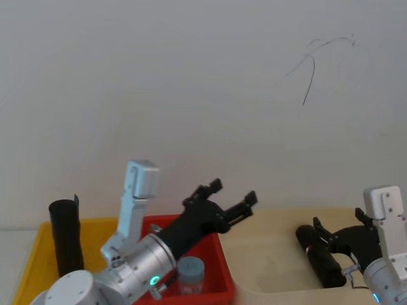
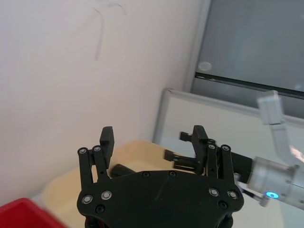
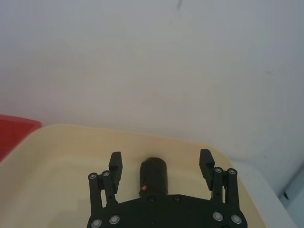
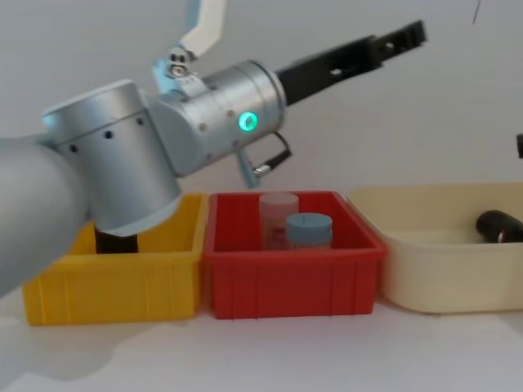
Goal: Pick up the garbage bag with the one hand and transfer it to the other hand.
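My right claw (image 3: pixel 160 161) is hanging open over the garbage bag (image 3: pixel 153 176) lying in the cream bin (image 3: pixel 61 156). My left claw (image 1: pixel 233 192) is waiting open above the red bin (image 4: pixel 294 282). I think I'm getting ready to grab: drop down, then squeeze.

No writing, label or number is readable anywhere; the thin scribble (image 1: pixel 310 82) on the wall (image 1: pixel 159 76) seems only a stray mark.

Silver round-jointed left arm (image 4: pixel 122 155), green ring (image 4: pixel 247 122); right arm (image 2: pixel 268 173), blue ring (image 2: pixel 271 194). Black slim-fingered left gripper (image 1: pixel 234 191) and right gripper (image 3: pixel 160 158), silver screws (image 3: pixel 114 219), white wrist brackets (image 1: pixel 141 181).
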